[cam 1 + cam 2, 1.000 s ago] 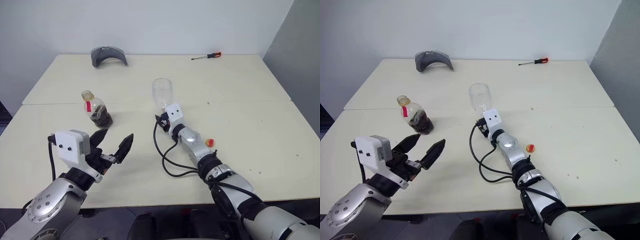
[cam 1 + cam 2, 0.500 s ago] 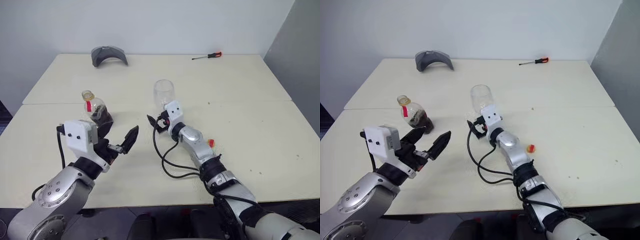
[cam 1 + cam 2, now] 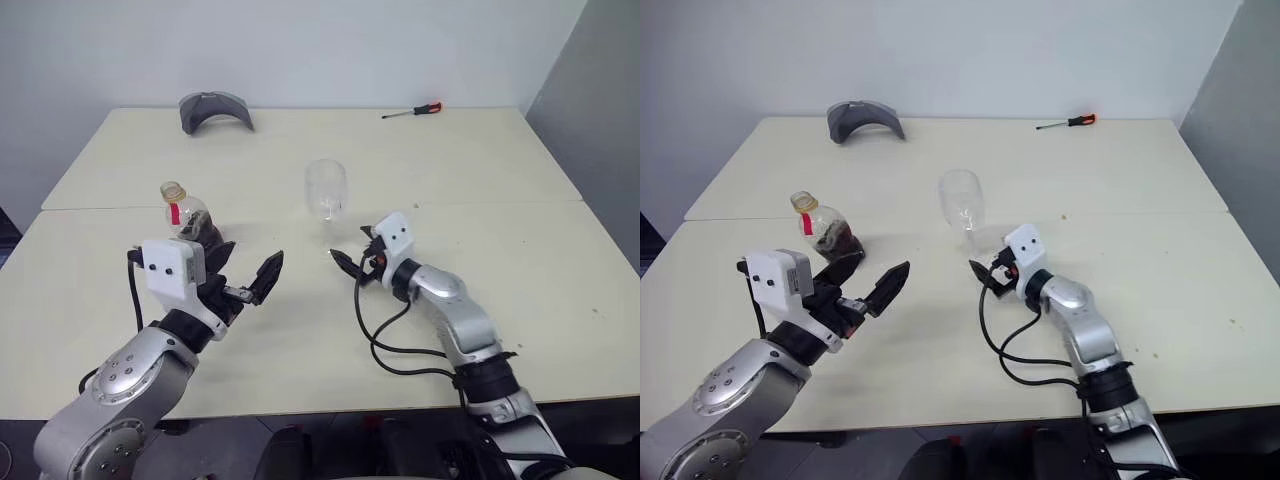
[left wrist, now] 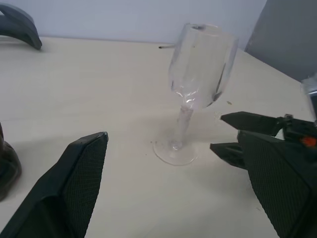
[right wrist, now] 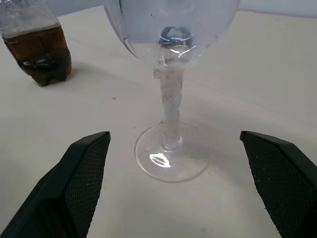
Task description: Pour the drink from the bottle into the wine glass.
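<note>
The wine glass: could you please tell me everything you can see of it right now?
The wine glass is clear, with a tulip bowl, thin stem and round foot. It looks empty and stands upright near the middle of the table. Nothing touches it; the open right gripper sits just short of its foot.

We see a cream table (image 3: 500, 170) against a pale grey-white wall (image 3: 330, 50). The glass (image 3: 326, 190) is clear and colourless. The bottle (image 3: 186, 214) is clear plastic with a red label strip, and the drink (image 5: 42, 52) in it is dark reddish-brown. Both grippers (image 3: 245, 275) (image 3: 352, 262) have black fingers with a fine mesh texture (image 4: 84, 173) and white housings. A grey curved object (image 3: 215, 108) and a screwdriver (image 3: 412, 112) with a red-and-black handle lie at the far edge.
</note>
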### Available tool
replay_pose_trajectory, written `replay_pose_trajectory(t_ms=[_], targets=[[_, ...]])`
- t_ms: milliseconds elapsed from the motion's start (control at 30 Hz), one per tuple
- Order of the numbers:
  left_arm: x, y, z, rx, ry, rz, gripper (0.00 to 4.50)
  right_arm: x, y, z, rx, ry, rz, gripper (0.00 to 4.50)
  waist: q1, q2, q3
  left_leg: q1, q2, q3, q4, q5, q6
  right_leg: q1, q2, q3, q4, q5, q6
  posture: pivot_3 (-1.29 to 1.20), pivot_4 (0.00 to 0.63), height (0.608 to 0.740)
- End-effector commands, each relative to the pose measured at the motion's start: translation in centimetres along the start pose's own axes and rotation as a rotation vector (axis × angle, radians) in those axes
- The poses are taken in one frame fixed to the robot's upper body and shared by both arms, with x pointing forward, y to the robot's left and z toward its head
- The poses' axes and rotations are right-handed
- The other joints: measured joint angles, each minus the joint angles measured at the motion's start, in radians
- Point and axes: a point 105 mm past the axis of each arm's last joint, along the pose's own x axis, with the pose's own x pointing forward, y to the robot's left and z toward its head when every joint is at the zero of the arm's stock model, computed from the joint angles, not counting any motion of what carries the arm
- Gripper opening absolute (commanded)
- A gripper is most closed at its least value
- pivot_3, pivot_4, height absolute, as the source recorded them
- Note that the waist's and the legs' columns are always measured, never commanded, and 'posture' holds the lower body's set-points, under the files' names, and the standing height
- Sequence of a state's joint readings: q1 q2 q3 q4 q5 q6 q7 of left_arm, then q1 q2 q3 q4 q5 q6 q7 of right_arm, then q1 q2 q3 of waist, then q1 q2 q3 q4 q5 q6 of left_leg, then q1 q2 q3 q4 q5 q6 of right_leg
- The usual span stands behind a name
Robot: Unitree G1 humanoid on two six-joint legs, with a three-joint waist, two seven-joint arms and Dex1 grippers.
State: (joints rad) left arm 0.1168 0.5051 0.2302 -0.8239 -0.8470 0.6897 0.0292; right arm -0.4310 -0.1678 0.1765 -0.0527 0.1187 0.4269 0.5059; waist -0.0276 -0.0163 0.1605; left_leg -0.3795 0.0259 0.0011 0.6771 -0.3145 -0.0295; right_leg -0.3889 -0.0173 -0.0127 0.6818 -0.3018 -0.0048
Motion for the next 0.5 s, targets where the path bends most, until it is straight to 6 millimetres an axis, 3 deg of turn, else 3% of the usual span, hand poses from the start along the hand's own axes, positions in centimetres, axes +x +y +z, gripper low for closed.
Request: replay_pose_trajectory(t_ms=[33, 300, 500], targets=[[-0.2, 0.7, -0.2, 0.025, -0.032, 0.063, 4.50, -2.9, -0.4, 2.0, -0.043, -0.043, 0.033, 4.47, 0.002, 0.000, 0.000, 0.000, 0.000, 0.000, 0.000, 0.000, 0.000, 0.000, 0.000, 0.000, 0.000, 0.000, 0.000, 0.00, 0.150, 0.740], [-1.7, 3.9, -2.3, 0.061, -0.015, 0.266, 4.50, -9.0, 3.0, 3.4, -0.028, -0.085, 0.253, 4.47, 0.002, -0.001, 0.001, 0.000, 0.000, 0.000, 0.000, 0.000, 0.001, 0.000, 0.001, 0.000, -0.001, 0.000, 0.000, 0.00, 0.150, 0.740], [-2.9, 5.5, -2.6, 0.111, -0.038, 0.392, 4.50, -11.0, 4.5, 4.0, 0.019, -0.098, 0.357, 4.47, 0.004, -0.003, 0.002, 0.000, 0.000, 0.000, 0.000, 0.000, 0.001, 0.001, 0.001, 0.000, -0.001, 0.000, 0.001, 0.00, 0.150, 0.740]])
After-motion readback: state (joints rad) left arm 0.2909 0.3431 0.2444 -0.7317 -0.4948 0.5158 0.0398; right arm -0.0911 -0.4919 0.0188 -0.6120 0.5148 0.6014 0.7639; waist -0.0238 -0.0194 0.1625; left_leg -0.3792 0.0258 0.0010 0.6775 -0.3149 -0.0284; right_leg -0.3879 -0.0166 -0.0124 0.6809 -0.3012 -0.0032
